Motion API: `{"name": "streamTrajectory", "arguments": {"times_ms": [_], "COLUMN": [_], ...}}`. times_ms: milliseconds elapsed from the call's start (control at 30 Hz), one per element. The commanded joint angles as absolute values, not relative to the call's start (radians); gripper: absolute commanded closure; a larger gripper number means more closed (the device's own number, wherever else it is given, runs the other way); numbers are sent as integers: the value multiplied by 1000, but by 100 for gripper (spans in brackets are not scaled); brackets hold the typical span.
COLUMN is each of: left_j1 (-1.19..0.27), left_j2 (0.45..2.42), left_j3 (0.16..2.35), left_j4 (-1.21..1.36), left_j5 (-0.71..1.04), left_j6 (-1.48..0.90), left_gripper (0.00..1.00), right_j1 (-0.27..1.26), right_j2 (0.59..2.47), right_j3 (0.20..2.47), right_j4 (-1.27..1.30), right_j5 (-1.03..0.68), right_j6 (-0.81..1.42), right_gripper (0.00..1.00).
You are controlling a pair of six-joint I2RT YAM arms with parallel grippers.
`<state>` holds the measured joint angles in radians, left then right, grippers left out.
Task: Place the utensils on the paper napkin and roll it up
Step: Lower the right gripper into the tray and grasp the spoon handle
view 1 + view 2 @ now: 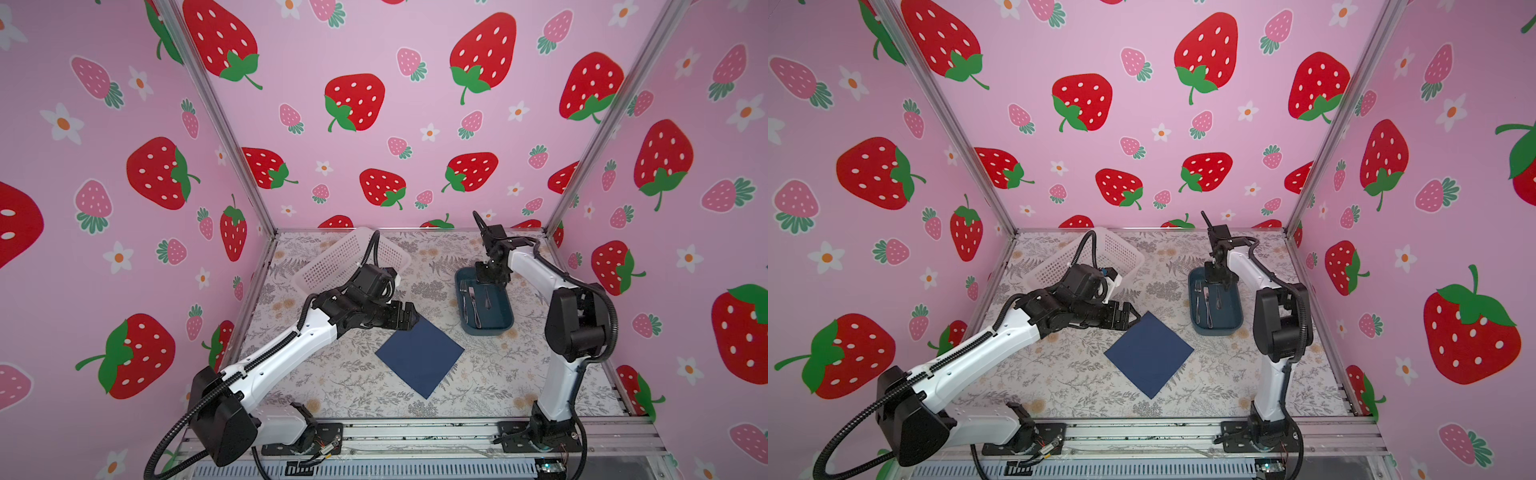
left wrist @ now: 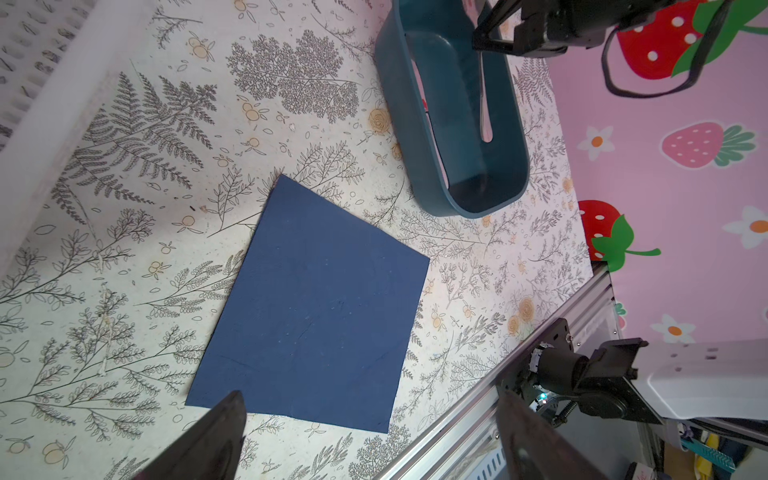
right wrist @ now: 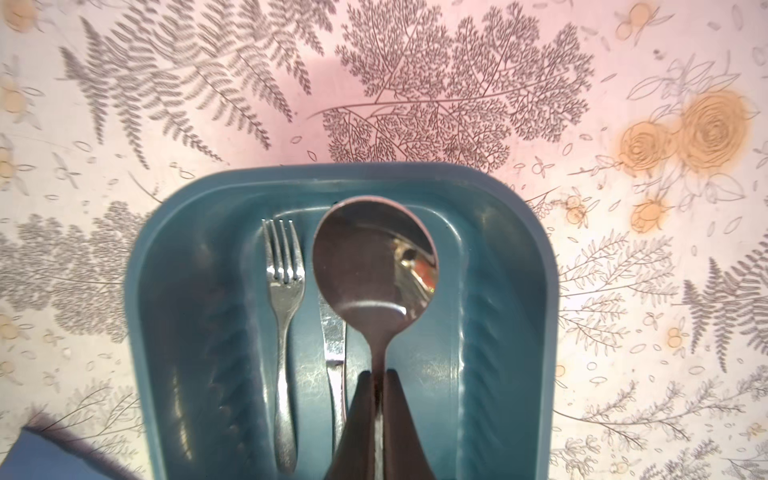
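The navy paper napkin (image 1: 419, 357) (image 1: 1149, 359) (image 2: 316, 307) lies flat and bare on the floral table, turned like a diamond. The utensils are in the teal tray (image 1: 486, 330) (image 1: 1217, 330) (image 3: 141, 291). My right gripper (image 3: 377, 372) (image 1: 490, 276) reaches into the tray from above, shut on the spoon's (image 3: 374, 266) (image 2: 484, 112) handle. The spoon's bowl overlaps the knife (image 3: 332, 332). The fork (image 3: 284, 291) lies beside them on the tray floor. My left gripper (image 2: 370, 397) (image 1: 409, 316) (image 1: 1133, 316) hovers open and empty at the napkin's far left corner.
A white mesh basket (image 1: 345, 259) (image 1: 1100, 253) stands tilted at the back left, behind the left arm. Patterned walls enclose the table on three sides, and an aluminium rail (image 2: 478, 403) runs along the front edge.
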<state>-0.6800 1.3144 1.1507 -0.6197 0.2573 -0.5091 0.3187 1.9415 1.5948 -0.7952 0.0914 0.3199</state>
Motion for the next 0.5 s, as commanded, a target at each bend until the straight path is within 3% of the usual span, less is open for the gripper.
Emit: {"name": "streamTrajectory", "arguments": {"times_ms": [0, 467], "left_j1": [-681, -681], "left_j2": [1292, 1260], "left_j3": [1143, 1116], "left_j4": [-649, -648], "left_j5": [228, 195], "left_j6": [-504, -517], "left_gripper": [5, 5], "right_j1": [321, 322], "right_j2": [1907, 1756], "right_j3": [1575, 1506], "right_j4": [-832, -793], "right_j5": [69, -81], "right_j6": [321, 358], "right_gripper": [98, 98]}}
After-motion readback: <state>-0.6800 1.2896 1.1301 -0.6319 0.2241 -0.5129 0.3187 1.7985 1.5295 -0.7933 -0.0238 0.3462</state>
